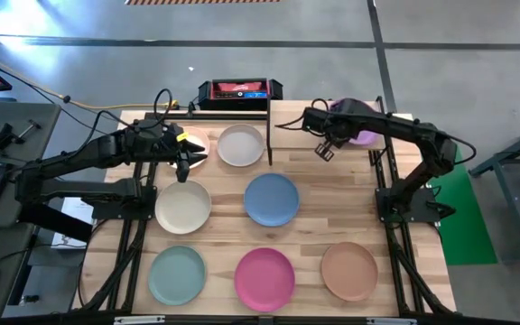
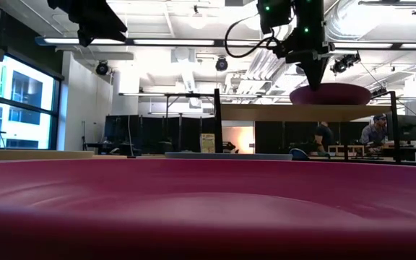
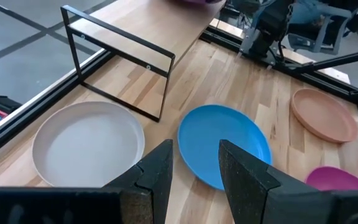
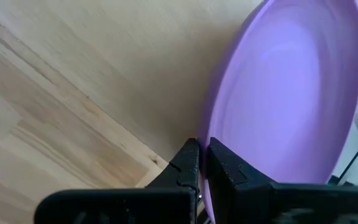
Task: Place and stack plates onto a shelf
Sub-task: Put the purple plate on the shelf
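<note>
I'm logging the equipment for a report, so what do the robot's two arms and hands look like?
Both arms are dark, nearly black, jointed tubes with black cables looped along them. The left hand ends in two blocky, angular black fingers. The right hand has the same black fingers. The left wrist shows a small yellow mark.

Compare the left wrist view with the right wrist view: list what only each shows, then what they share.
Only the left wrist view: the left tool open over the table, the grey-white plate, blue plate, tan-brown plate, a sliver of the magenta plate and the shelf's black frame.
Only the right wrist view: the right tool shut on the purple plate's rim.
Both: light-wood planks.
</note>
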